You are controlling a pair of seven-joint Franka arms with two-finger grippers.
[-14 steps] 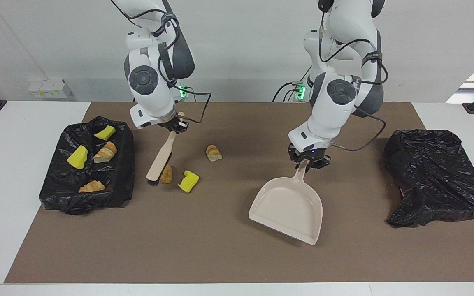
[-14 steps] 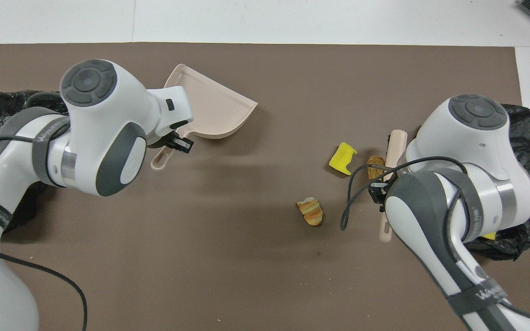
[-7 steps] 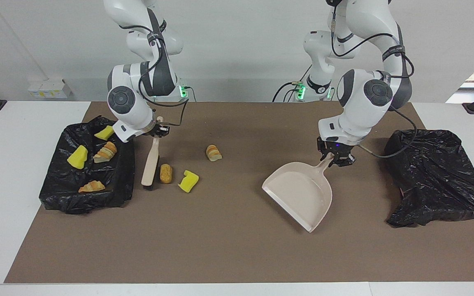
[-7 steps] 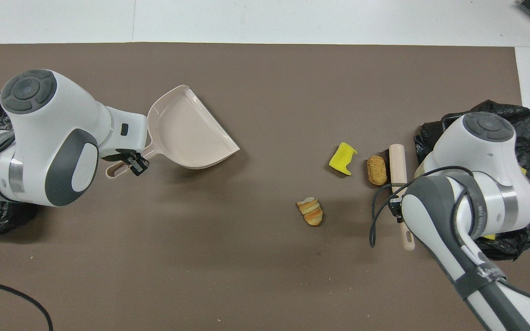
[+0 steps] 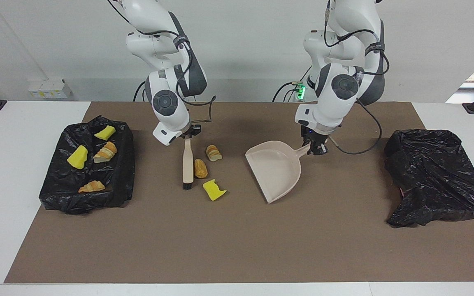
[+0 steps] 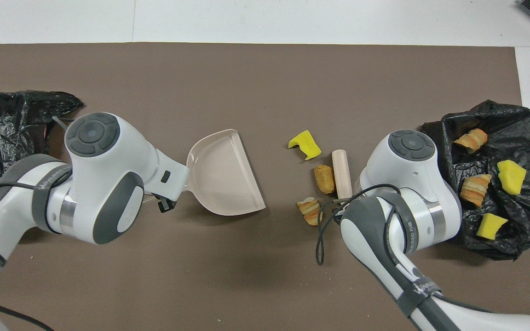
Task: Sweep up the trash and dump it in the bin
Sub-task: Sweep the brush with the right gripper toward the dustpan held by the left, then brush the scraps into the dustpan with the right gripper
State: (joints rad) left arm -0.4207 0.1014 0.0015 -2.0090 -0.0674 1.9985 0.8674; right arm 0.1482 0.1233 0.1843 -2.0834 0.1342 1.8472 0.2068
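Nothing in the dustpan [image 5: 276, 172] yet; three trash pieces loose mid-worktop: yellow wedge [image 5: 214, 190], brown chunk [image 5: 200, 168] touching the brush [image 5: 187, 163], pastry [image 5: 213, 153] beside; four more lie in the black bag [image 5: 58, 181] at the right arm's end; right hand [image 5: 190, 133] clamped on brush handle, left hand [image 5: 315, 148] clamped on dustpan handle

My right arm [image 5: 167, 102] reaches down from its base, wrist bent low, and my right gripper [image 5: 189, 133] hangs just above the table with its jaws clamped tight. My left arm [image 5: 344, 86] folds down likewise, and my left gripper [image 5: 314, 148] sits low, jaws closed, tilted toward the table's middle.
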